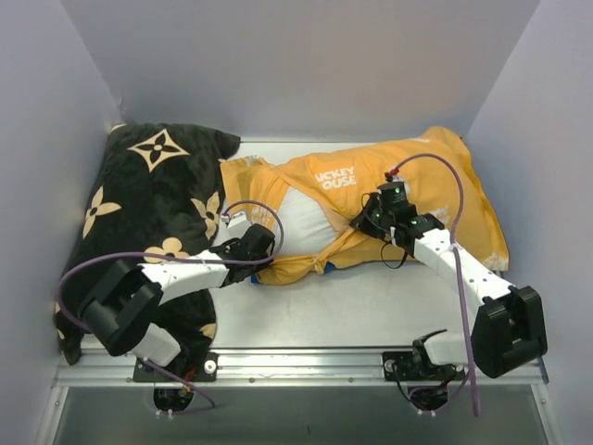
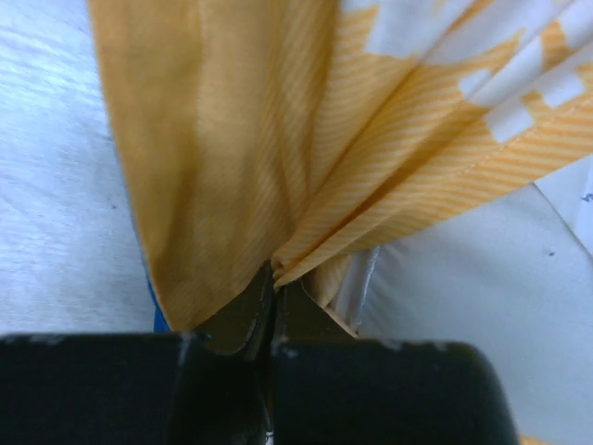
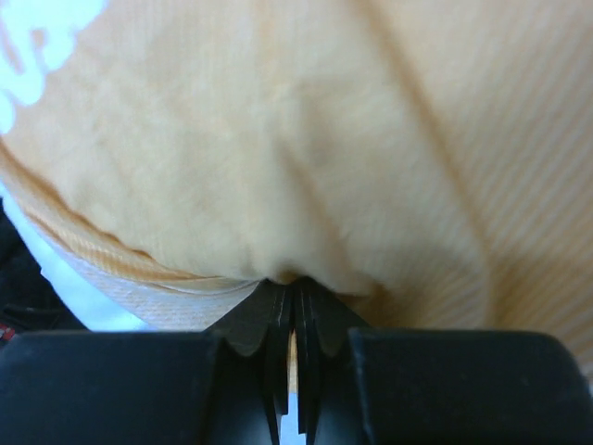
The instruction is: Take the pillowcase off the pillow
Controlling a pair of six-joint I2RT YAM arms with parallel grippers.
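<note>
The pillowcase [image 1: 408, 176] lies orange-yellow side up with white lettering, across the middle and right of the table. The white pillow [image 1: 301, 218] bulges out of its open left part. My left gripper [image 1: 262, 264] is shut on a bunched fold of the pillowcase's near left edge; in the left wrist view the orange fabric [image 2: 278, 167] fans out from the closed jaws [image 2: 276, 278]. My right gripper [image 1: 364, 222] is shut on the pillowcase near its middle; in the right wrist view the cloth [image 3: 306, 158] is pinched in the jaws [image 3: 296, 283].
A black cushion with tan flower motifs [image 1: 157, 195] lies at the left, partly under my left arm. Grey walls close in the left, back and right. A metal rail [image 1: 306, 366] runs along the near edge.
</note>
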